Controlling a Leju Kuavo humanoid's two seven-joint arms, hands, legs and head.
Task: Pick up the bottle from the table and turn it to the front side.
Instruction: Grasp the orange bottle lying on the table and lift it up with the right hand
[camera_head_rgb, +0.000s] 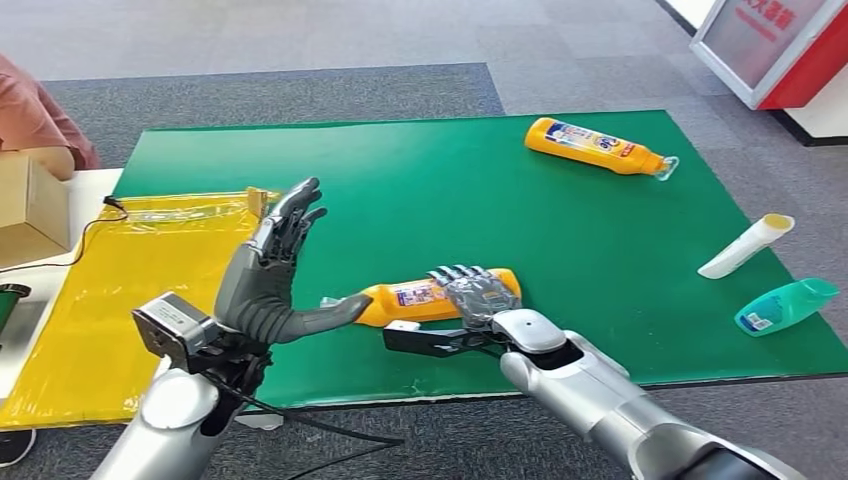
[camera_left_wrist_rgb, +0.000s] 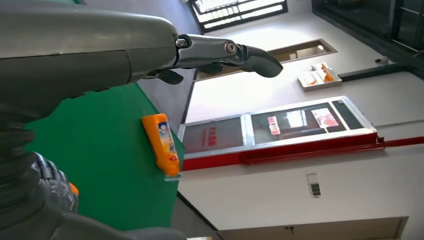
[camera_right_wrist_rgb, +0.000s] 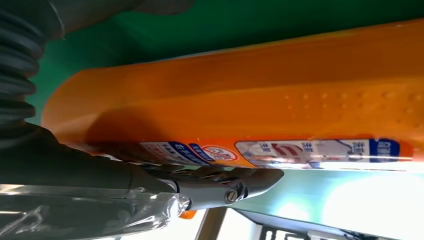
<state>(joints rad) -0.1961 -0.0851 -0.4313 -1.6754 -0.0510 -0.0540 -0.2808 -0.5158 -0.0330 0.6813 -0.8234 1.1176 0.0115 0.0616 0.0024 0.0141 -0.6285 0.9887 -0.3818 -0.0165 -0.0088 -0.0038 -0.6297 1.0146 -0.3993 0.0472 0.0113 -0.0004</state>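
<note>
My right hand (camera_head_rgb: 480, 297) is open at the bottle (camera_head_rgb: 420, 298) — not gripping it yet; my left hand (camera_head_rgb: 268, 275) beside it stands spread, empty.

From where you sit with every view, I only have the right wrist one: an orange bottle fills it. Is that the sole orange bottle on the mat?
Observer: No. A second orange bottle lies at the far side of the green mat.
Operator: Where is the left hand?
Observer: The left hand is raised, fingers spread, its thumb by the near orange bottle's cap end.
Operator: Anything else?
Observer: A teal bottle and a white tube lie at the right edge.
</note>
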